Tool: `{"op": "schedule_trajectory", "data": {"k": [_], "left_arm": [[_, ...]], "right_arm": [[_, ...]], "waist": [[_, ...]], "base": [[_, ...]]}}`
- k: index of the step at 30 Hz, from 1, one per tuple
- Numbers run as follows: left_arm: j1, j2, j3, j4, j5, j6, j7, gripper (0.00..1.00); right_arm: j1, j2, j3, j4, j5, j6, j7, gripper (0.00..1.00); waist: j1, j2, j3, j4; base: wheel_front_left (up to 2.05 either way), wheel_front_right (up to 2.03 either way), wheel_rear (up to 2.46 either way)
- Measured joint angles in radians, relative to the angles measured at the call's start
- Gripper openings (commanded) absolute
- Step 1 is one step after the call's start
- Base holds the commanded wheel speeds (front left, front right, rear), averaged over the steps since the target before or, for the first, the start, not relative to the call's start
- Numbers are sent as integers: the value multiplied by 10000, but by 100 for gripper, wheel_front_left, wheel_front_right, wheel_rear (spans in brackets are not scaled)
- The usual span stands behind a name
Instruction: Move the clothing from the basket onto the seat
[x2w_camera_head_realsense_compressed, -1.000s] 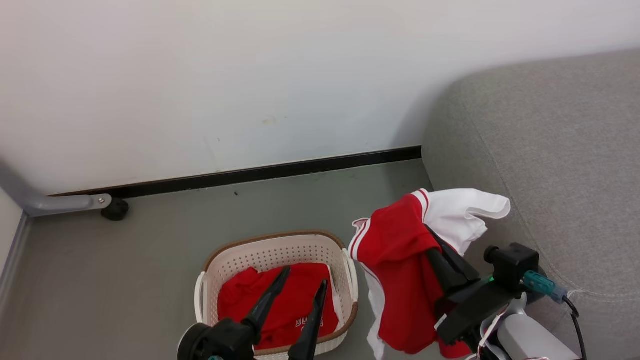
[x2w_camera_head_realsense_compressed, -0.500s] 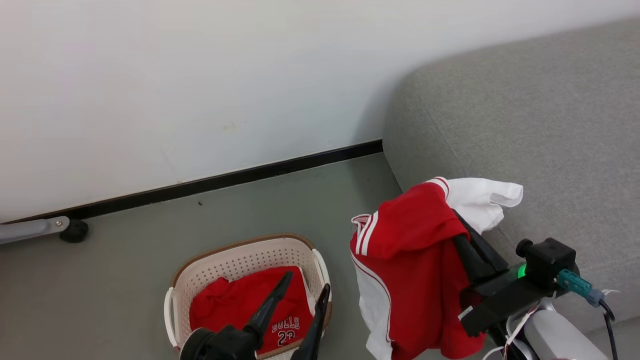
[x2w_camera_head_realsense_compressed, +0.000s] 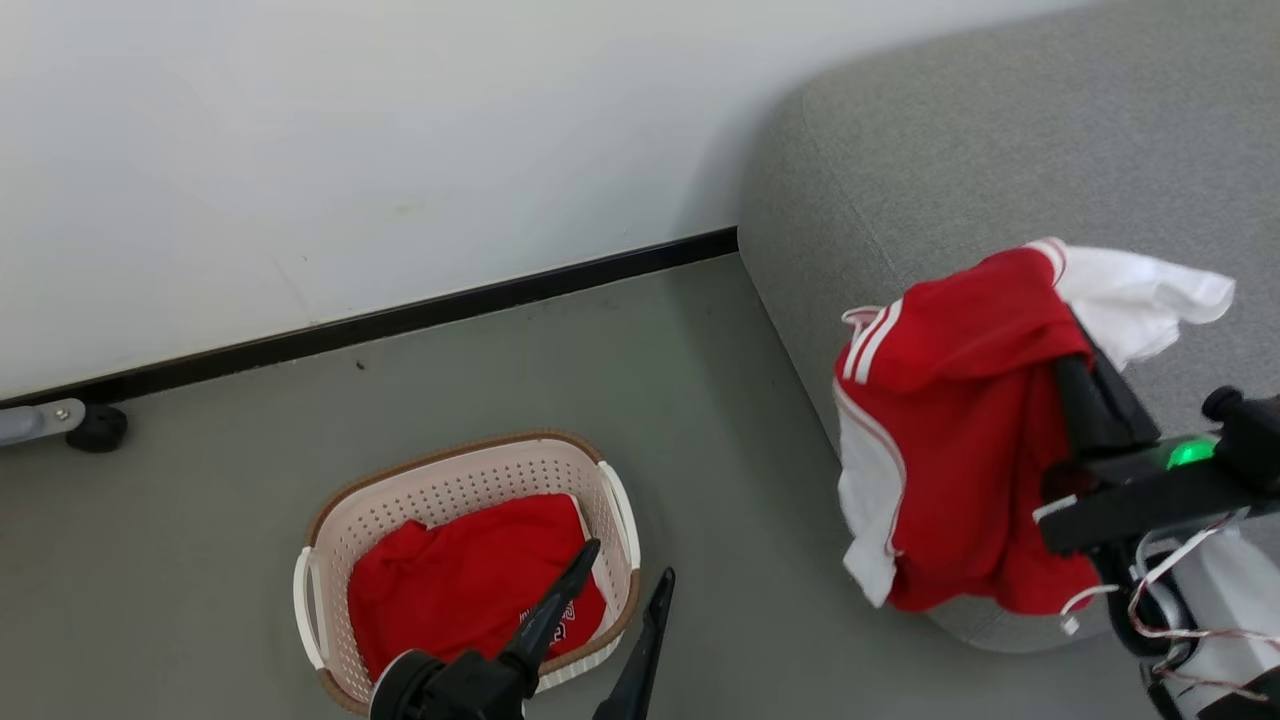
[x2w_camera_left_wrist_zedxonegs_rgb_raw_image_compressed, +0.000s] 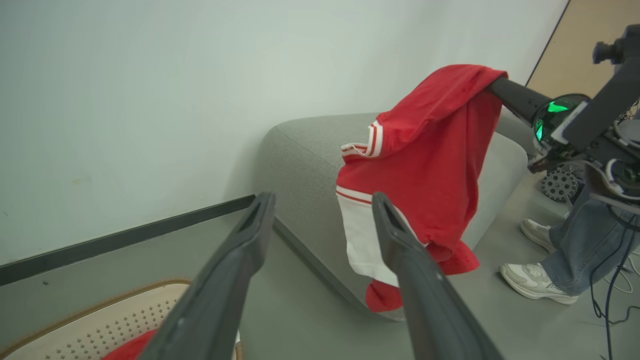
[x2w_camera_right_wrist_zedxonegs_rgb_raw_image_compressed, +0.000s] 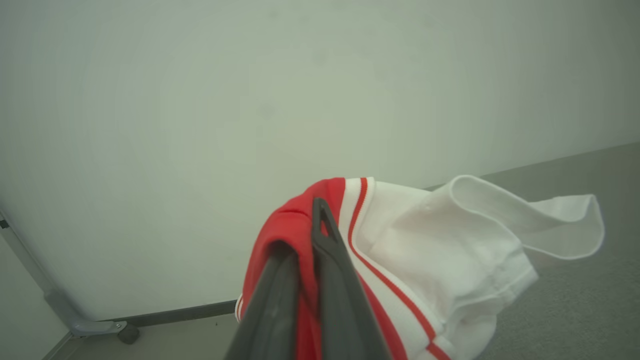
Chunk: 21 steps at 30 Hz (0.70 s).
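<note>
Swung rightward away from the basket (x2w_camera_head_realsense_compressed: 455, 478) in the head view, the right gripper (x2w_camera_head_realsense_compressed: 1085, 395) now hangs its red-and-white garment (x2w_camera_head_realsense_compressed: 960, 440) over the left edge of the seat (x2w_camera_head_realsense_compressed: 1000, 140). The other red garment (x2w_camera_head_realsense_compressed: 460, 590) lies in the basket, and the left gripper (x2w_camera_head_realsense_compressed: 629, 560) shows at its near right rim, fingers wide and empty.

In the left wrist view, the left gripper (x2w_camera_left_wrist_zedxonegs_rgb_raw_image_compressed: 322, 200) frames the red-and-white garment (x2w_camera_left_wrist_zedxonegs_rgb_raw_image_compressed: 425, 165) against the seat (x2w_camera_left_wrist_zedxonegs_rgb_raw_image_compressed: 300, 150), with a person's shoes (x2w_camera_left_wrist_zedxonegs_rgb_raw_image_compressed: 537, 285) far right.

In the right wrist view, the right gripper (x2w_camera_right_wrist_zedxonegs_rgb_raw_image_compressed: 305, 235) is pinched tight on the red-and-white garment (x2w_camera_right_wrist_zedxonegs_rgb_raw_image_compressed: 450, 235).

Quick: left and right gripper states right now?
Left gripper: open, holding nothing.
Right gripper: shut on the red and white garment.
</note>
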Motion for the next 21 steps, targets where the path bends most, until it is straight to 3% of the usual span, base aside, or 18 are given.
{"op": "schedule_trajectory", "data": {"k": [8,21], "left_arm": [[-151,12,0,-4,73,-73,0,100],[-651,73,-2,-173,288,-77,15,100]], "right_arm": [[-1569,-646,-1124,422,453,2,-2,0],[-4733,-1877,-3478,2288,1904,-17,-6,0]], "waist": [[0,0,484,74],[1,0,1795,464]], "base": [[0,0,0],[0,0,0]]}}
